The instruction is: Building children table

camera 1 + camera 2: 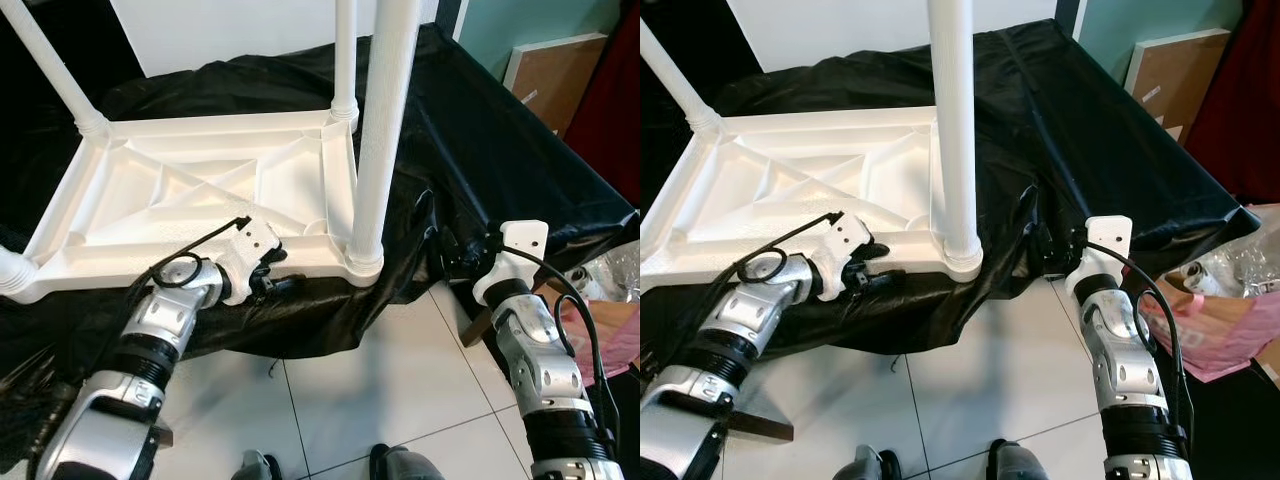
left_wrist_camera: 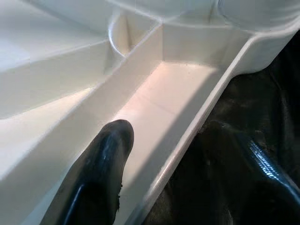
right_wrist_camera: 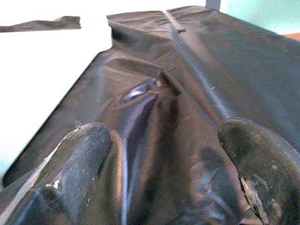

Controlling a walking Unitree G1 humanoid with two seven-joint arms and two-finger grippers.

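We see the white children's table lying upside down on a black sheet, legs up, our left gripper jaws open astride its near rim, our right gripper jaws wide open, empty, over the sheet

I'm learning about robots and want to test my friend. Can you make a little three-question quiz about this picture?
1. True or false: the white table lies upside down on the black cloth.
2. Which gripper straddles the table's rim?
A. left gripper
B. right gripper
3. Fill in: the right gripper's open fingers point at the black ____.

Key: 1 true; 2 A; 3 cloth
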